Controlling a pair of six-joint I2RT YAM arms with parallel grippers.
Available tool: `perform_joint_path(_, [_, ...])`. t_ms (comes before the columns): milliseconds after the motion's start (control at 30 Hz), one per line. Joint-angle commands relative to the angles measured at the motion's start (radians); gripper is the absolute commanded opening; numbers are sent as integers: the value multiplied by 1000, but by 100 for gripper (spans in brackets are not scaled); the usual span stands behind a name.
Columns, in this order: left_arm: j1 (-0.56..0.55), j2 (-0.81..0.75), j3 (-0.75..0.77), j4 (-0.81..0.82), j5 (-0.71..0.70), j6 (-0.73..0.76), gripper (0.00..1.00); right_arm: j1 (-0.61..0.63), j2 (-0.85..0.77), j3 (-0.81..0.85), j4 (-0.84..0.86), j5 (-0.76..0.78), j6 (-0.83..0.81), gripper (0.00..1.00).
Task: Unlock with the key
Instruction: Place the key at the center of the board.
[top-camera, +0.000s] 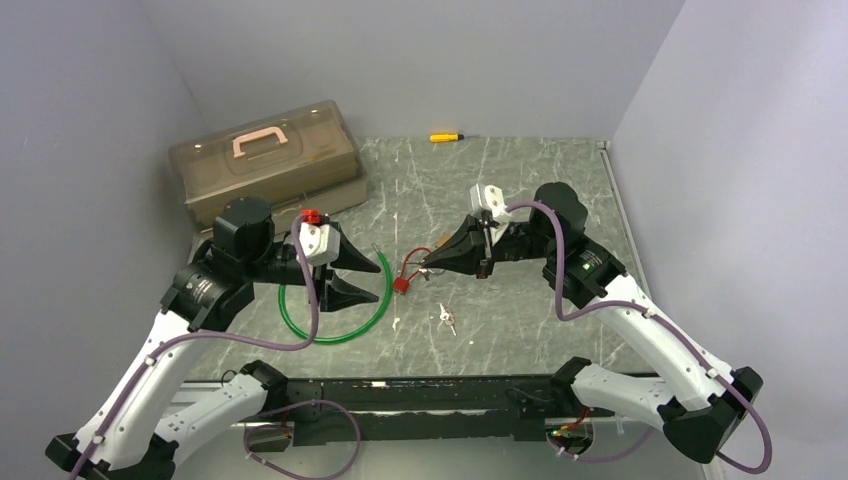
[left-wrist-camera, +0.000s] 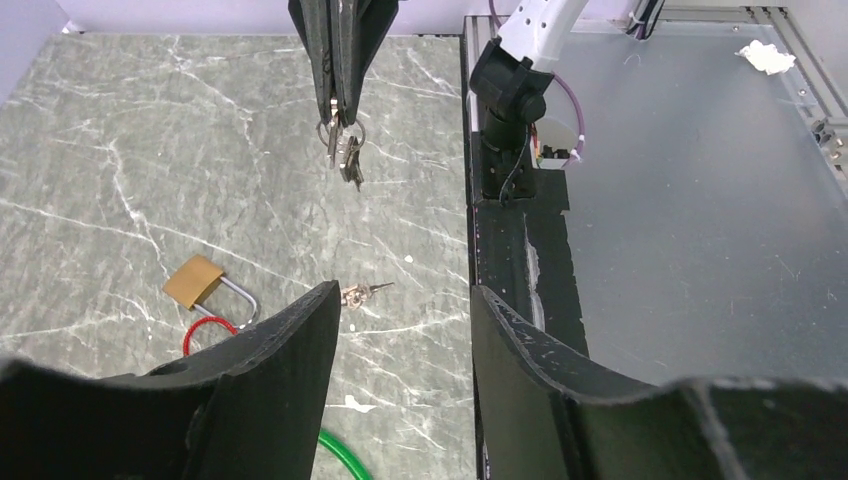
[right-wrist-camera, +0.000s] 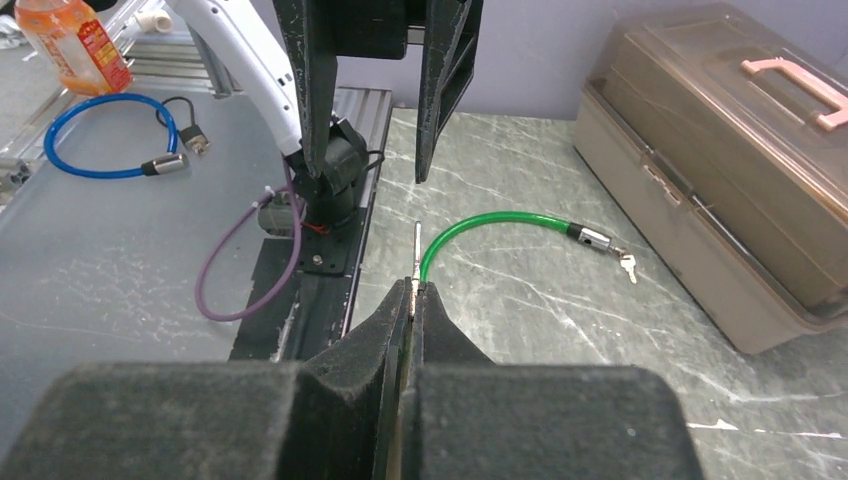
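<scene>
L gripper (left-wrist-camera: 400, 300) wide, empty | R gripper (left-wrist-camera: 338, 105) clamps key (left-wrist-camera: 347, 155) | padlock (left-wrist-camera: 195, 280) between them, well off table (top-camera: 520, 330) edges

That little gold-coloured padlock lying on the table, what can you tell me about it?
The padlock is small, with a squarish brass-coloured body and a silvery metal shackle. It lies flat on the grey marbled table. A thin red loop lies at the shackle, seemingly threaded through it. Part of the shackle is hidden, so I cannot tell whether it is locked. Nothing grips it; the right gripper hangs apart, shut on keys.
</scene>
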Motion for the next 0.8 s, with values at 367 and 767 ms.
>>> perform_joint_path(367, [17,-28,-19,67,4,-67,57,12,9,38,-14,-22,-70,0])
perform_joint_path(767, [31,-32,-10,62,-19,-74,58,19,3,38,-119,-164,-14,0])
